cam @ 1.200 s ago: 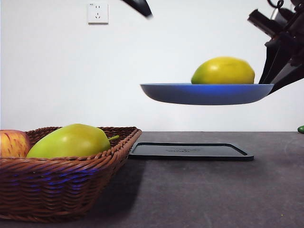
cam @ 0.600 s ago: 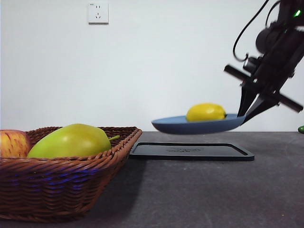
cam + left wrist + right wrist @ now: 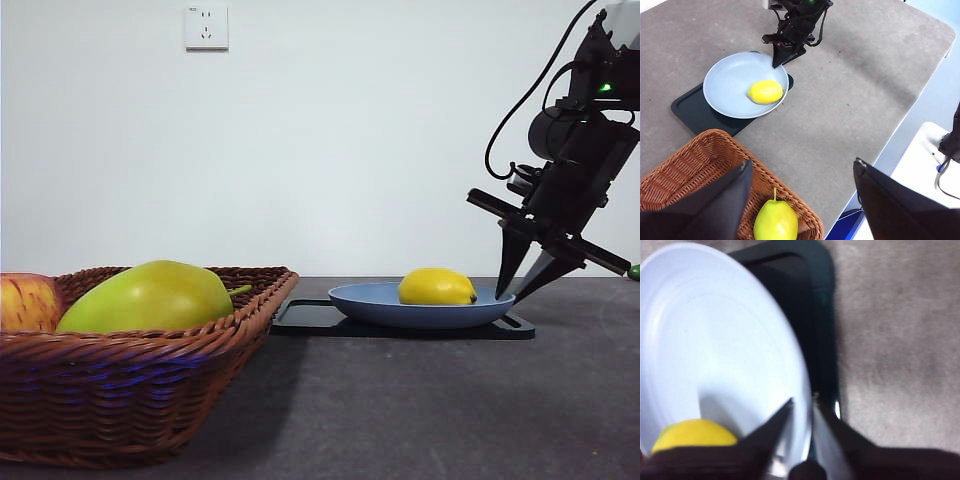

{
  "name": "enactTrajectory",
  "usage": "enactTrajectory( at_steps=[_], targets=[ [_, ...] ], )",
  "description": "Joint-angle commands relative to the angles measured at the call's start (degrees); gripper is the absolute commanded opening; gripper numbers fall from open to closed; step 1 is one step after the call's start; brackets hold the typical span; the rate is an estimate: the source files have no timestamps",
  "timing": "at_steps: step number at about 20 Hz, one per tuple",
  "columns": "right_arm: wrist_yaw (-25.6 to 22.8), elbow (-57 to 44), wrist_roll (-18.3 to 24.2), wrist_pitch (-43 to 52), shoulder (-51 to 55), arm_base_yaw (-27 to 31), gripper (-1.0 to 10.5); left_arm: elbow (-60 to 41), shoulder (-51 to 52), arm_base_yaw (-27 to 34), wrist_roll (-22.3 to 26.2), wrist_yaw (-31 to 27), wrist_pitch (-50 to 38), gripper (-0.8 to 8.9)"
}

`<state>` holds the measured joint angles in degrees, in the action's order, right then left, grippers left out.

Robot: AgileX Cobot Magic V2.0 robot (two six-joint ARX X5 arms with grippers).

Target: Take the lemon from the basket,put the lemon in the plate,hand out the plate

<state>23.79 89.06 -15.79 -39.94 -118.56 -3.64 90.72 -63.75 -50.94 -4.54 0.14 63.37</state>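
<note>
Lowered from mid-air, the plate [image 3: 420, 305] now rests on the black tray [image 3: 300, 318].
Right gripper [image 3: 525, 290] straddles its rim, jaws slightly parted; the lemon [image 3: 437, 287] lies inside. Left gripper [image 3: 800, 172] hangs spread over the basket [image 3: 130, 395].

A robot lab or test bench: a bare grey table [image 3: 850, 100] against a plain white wall [image 3: 350, 150] with one socket [image 3: 206, 27], cabled arms over it, and staged props, a basket [image 3: 130, 390] beside a tray [image 3: 695, 112].

Yellow lemon [image 3: 437, 287] lying in light blue plate [image 3: 370, 299], plate flat on black tray; wicker basket [image 3: 130, 395] close by.
</note>
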Motion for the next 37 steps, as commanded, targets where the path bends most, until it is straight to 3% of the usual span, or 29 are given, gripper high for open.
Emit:
enactTrajectory(
  at_steps=[1, 5, 11, 14, 17, 19, 20, 23, 25, 33, 37],
  targets=[
    [-0.13, 1.55, 0.52, 0.52, -0.83, 0.11, 2.3, 1.29, -0.46, -0.42, -0.42, -0.15, -0.33, 3.50],
    [0.26, 1.57, 1.11, -1.05, 1.22, 0.94, 2.5, 1.27, -0.46, -0.42, 0.02, -0.48, -0.61, 3.50],
    [0.28, 1.57, 8.00, -11.41, 12.87, 1.42, 1.9, 1.25, -3.91, -0.35, 7.02, -9.22, -4.13, 3.34],
    [0.28, 1.55, 10.71, -17.81, 20.13, 0.33, 1.0, 1.25, -7.02, 0.42, 10.91, -13.25, -5.07, 1.96],
    [-0.17, 1.53, 14.71, -24.11, 27.08, -1.95, 0.0, 1.25, -9.75, 2.84, 14.14, -13.60, -4.98, 0.32],
    [-0.79, 1.22, 15.72, -26.16, 31.54, -4.22, 0.0, 1.11, -10.67, 5.64, 15.28, -13.44, -4.61, 0.06],
    [-3.19, 0.74, 15.72, -26.12, 34.03, -5.90, 0.0, 1.01, -10.82, 7.54, 15.26, -13.18, -4.59, 0.06],
    [-18.23, -1.75, 15.15, -25.03, 41.72, -12.74, 0.0, -0.72, -9.07, 14.40, 13.99, -7.45, -5.03, 0.06],
    [-23.37, -6.03, 13.44, -19.21, 47.56, -17.59, 0.0, -5.27, -5.53, 19.04, 13.55, -3.69, -8.46, 0.06],
    [-38.73, -36.76, 11.89, 9.79, 75.01, -28.79, 0.0, -40.98, 21.62, 26.71, 10.64, -1.16, -34.49, 0.06],
    [-40.39, -51.25, 12.85, 20.02, 86.93, -29.14, 0.0, -54.45, 34.86, 26.64, 6.25, 3.50, -41.90, 0.06]
  ],
)
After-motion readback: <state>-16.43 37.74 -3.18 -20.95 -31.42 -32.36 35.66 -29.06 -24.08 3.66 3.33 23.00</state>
